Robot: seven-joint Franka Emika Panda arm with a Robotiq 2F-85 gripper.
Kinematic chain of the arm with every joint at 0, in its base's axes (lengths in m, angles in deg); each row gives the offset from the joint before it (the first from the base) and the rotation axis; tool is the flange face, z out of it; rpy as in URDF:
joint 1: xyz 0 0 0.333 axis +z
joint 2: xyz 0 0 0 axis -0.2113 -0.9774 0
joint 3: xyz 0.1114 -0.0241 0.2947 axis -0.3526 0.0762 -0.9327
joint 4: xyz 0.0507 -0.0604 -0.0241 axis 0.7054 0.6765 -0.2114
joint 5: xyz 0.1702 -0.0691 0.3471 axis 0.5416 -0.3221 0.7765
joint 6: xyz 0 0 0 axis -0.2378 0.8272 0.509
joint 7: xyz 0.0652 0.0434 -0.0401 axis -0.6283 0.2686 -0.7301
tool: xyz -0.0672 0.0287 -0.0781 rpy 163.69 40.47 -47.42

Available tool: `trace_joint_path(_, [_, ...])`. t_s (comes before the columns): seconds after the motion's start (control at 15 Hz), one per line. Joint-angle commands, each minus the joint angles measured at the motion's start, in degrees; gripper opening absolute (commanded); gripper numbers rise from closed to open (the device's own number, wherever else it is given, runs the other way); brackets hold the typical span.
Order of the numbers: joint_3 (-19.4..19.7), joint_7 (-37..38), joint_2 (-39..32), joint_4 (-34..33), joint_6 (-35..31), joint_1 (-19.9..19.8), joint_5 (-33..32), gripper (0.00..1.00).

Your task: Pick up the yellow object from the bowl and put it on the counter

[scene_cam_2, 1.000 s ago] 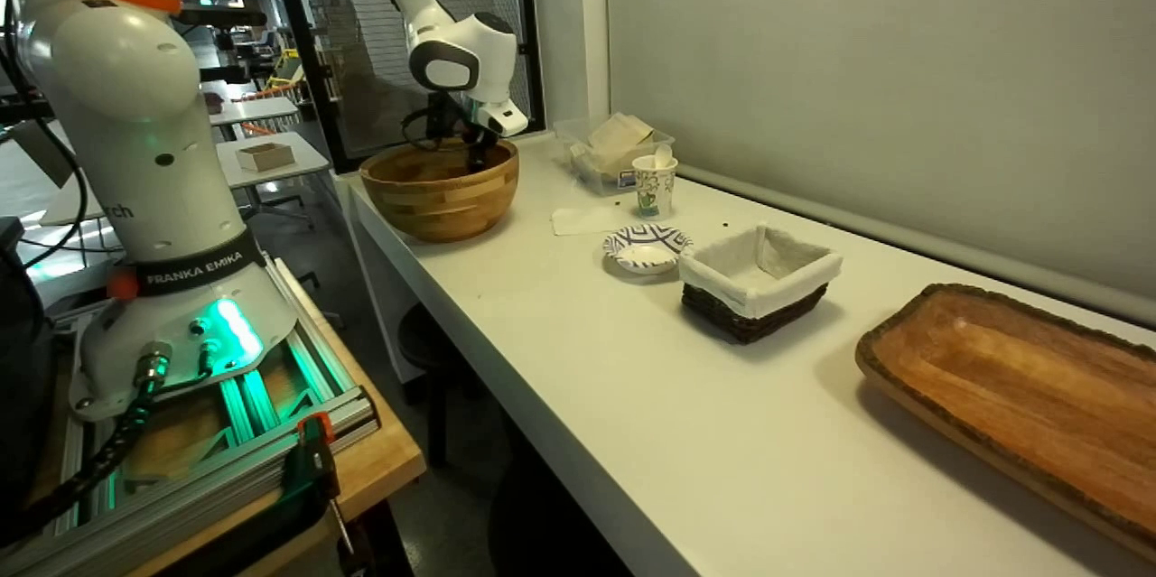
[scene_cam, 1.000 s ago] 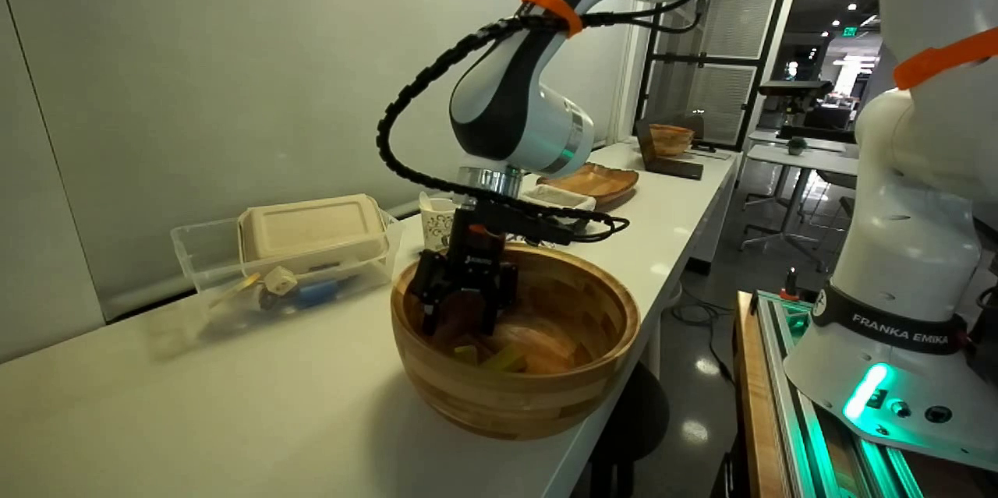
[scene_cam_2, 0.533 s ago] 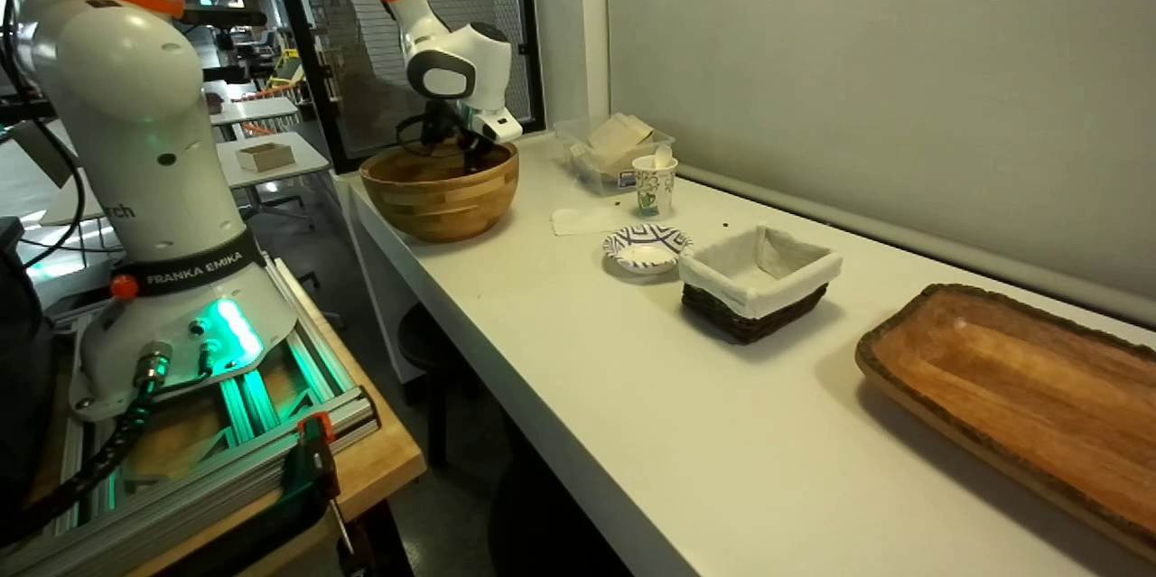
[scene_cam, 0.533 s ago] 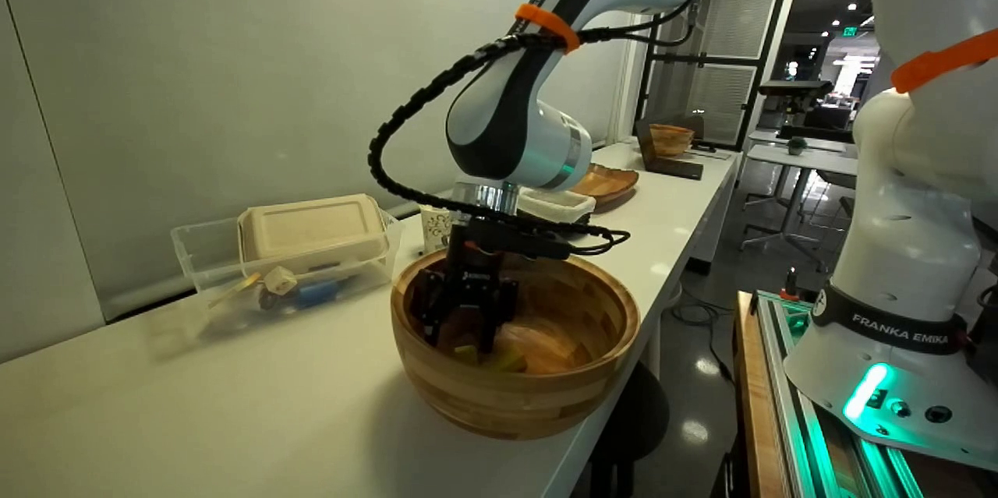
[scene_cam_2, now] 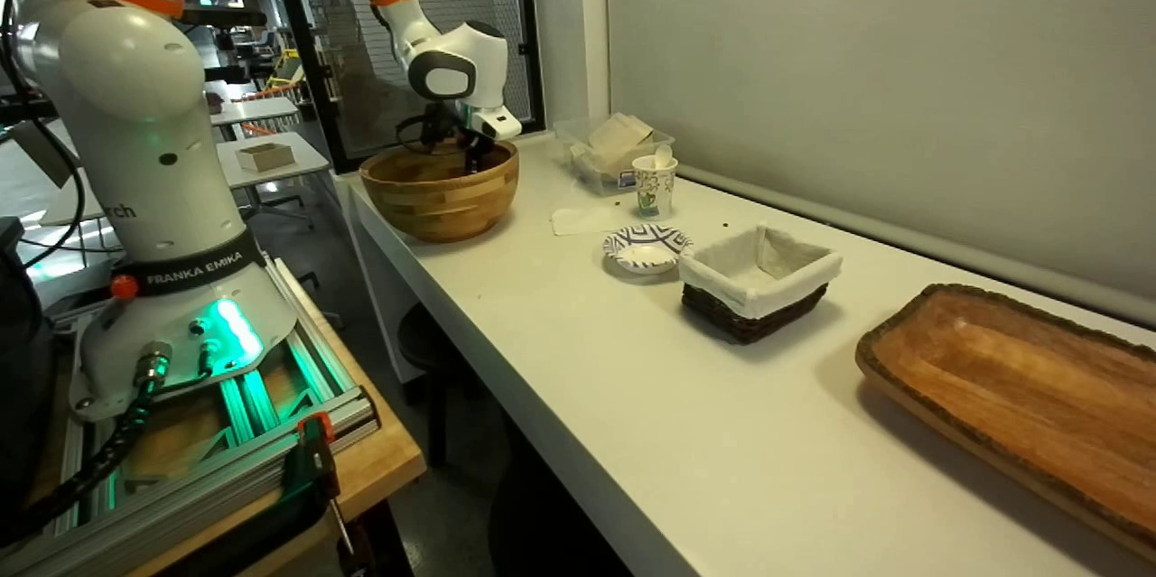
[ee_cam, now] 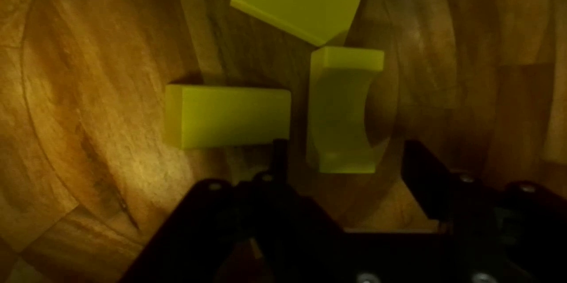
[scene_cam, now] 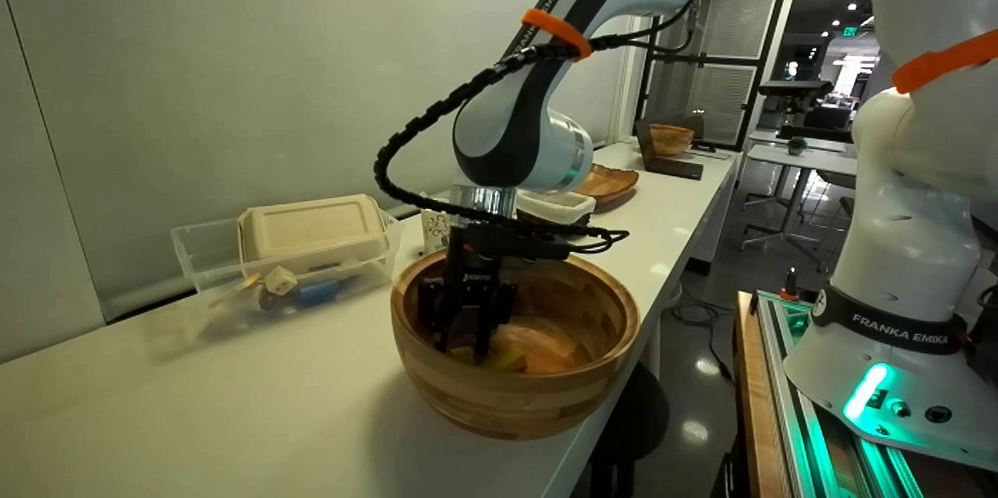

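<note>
The large brown wooden bowl (scene_cam: pixel 514 404) stands on the white counter (scene_cam: pixel 234 420); both also show in an exterior view, the bowl (scene_cam_2: pixel 442 211) and the counter (scene_cam_2: pixel 560 360). In the wrist view three yellow blocks lie on the bowl's floor: an arched block (ee_cam: pixel 336 106), a rectangular block (ee_cam: pixel 234 117) to its left and another block (ee_cam: pixel 297 4) at the top. My gripper (ee_cam: pixel 347 154) is open, its fingers to the left and right of the arched block's near end, apart from it. In an exterior view the gripper (scene_cam: pixel 461 347) is inside the bowl, partly hiding the blocks.
A clear plastic box (scene_cam: pixel 191 252) with items stands beside the bowl. A paper cup (scene_cam_2: pixel 654 193), a patterned dish (scene_cam_2: pixel 647 254), a cloth-lined basket (scene_cam_2: pixel 759 288) and a wooden tray (scene_cam_2: pixel 1030 378) stand along the counter. The bowl's high wall surrounds the gripper.
My gripper has moved down deeper into the bowl, toward the blocks. In an exterior view its fingers look closer together than before; they have partly closed.
</note>
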Motion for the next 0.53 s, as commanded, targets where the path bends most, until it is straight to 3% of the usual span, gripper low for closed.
trace_joint_path(0.0, [0.58,3.09,-0.48,0.84,-2.60,0.82,-4.01,0.86])
trace_joint_path(0.07, [0.39,3.17,-0.80,0.73,-2.83,0.74,-4.54,0.89])
trace_joint_path(0.13, [0.07,3.11,-1.08,0.60,-2.99,0.55,-4.85,0.82])
trace_joint_path(0.47, [-0.66,3.50,-1.58,0.51,-2.92,0.62,-6.78,0.38])
